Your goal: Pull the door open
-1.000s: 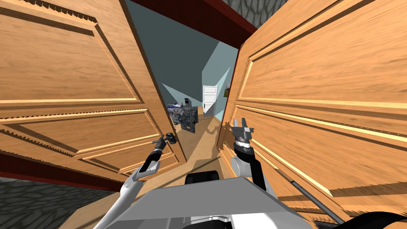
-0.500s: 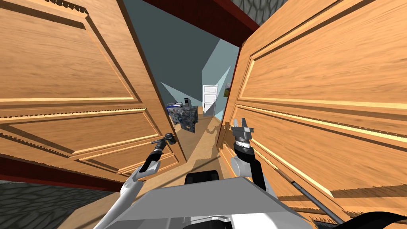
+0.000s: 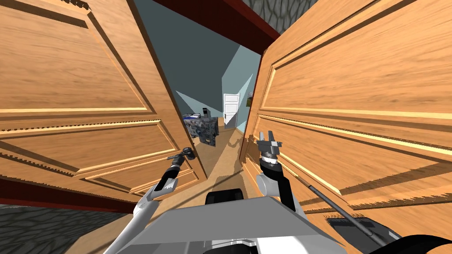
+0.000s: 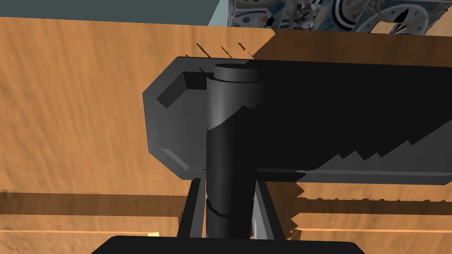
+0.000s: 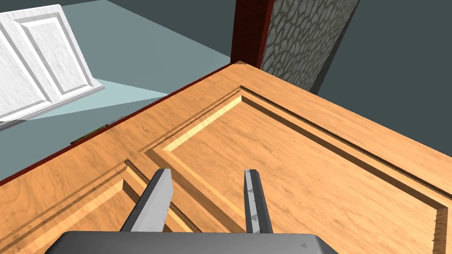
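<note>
1. Left wrist view: left gripper [image 4: 229, 187] pinches the dark door handle [image 4: 231, 132].
2. Head view: wooden door [image 3: 79, 88] ajar, just beyond that hand.
3. Right wrist view: right gripper [image 5: 207, 176] spread, other door leaf [image 5: 287, 145] just beyond.

This is a home. A left door [image 3: 79, 88] and a right door [image 3: 353, 79], both of panelled wood, hang in a dark red frame [image 3: 229, 20] set in a stone-patterned wall [image 3: 39, 229]. Between them, a hallway with a wooden floor [image 3: 225, 152] and teal walls [image 3: 190, 57] runs past patterned furniture [image 3: 204, 130] to a white panelled door [image 3: 230, 110].
</note>
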### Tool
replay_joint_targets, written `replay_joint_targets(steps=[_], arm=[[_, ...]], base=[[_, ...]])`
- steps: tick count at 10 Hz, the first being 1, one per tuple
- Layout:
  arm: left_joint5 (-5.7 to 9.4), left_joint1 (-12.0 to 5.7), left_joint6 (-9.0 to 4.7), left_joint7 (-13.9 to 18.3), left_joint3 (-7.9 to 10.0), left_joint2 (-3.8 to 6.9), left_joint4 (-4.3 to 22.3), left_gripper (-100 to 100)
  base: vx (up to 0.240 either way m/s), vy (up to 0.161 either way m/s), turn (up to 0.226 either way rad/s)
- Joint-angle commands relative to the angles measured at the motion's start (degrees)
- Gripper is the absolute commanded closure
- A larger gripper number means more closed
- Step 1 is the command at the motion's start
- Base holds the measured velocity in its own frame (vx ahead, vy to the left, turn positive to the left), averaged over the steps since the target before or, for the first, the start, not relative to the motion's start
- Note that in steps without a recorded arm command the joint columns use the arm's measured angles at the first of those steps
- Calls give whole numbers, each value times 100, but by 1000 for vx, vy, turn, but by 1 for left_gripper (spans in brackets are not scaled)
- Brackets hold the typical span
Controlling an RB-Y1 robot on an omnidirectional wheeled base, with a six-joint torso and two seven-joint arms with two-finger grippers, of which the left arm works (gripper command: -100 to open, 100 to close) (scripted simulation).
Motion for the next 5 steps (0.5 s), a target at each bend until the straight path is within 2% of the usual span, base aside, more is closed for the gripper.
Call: replay_joint_targets(steps=[1,3,5], arm=[[-7,33,3,5,-5,-13,-2,100],[-11,47,-3,20,7,-7,-8,100],[-17,65,-10,41,23,0,-15,100]], base=[[-191,50,-191],[-229,68,-202],[-270,67,-250]])
